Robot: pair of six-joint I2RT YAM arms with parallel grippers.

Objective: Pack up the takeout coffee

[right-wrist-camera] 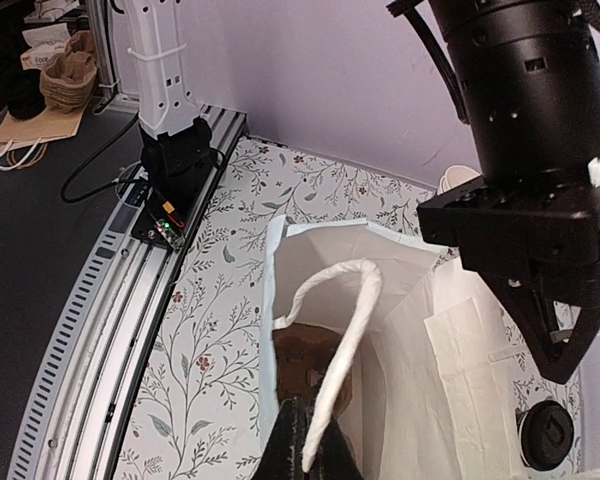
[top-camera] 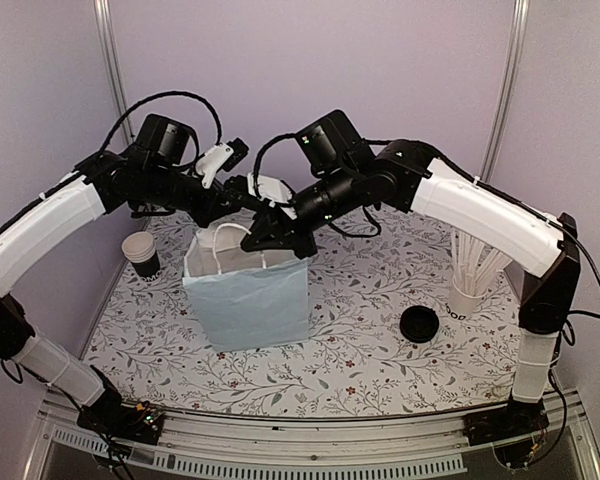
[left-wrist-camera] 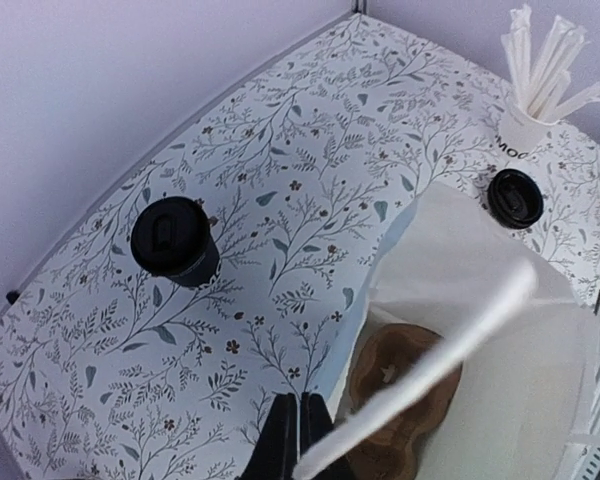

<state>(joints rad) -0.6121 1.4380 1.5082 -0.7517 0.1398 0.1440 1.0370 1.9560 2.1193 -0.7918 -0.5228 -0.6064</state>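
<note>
Paper cup (top-camera: 140, 252), black outside and pale within, stands open at the far left of the desk (top-camera: 360, 360), close to the left wall and just beside the bag (top-camera: 250, 300). The left pincer (left-wrist-camera: 300, 405) is clenched on one of the bag's handles. The bag stands upright mid-desk with a brown carrier (left-wrist-camera: 395, 365) at its bottom. The right pincer (right-wrist-camera: 302, 410) is clenched on the other handle, above the rim. Behind the bag, toward the back wall, a lidded cup (left-wrist-camera: 170, 238) stands apart, hidden under the arms from above. A loose lid (top-camera: 420, 324) lies flat to the right, near the stirrer cup (top-camera: 468, 298).

Risks: spreading the mouth too hard could tear the thin rim or tip the light bag. A slack handle across the opening could snag a cup on its way in. With both pincers occupied, letting go to fetch coffee may let the mouth sag shut. A left-arm swing could knock the open cup.

Room is widest in front of the bag and to its right as far as the lid. The strip behind is narrow, and the left side is tight against the wall.
</note>
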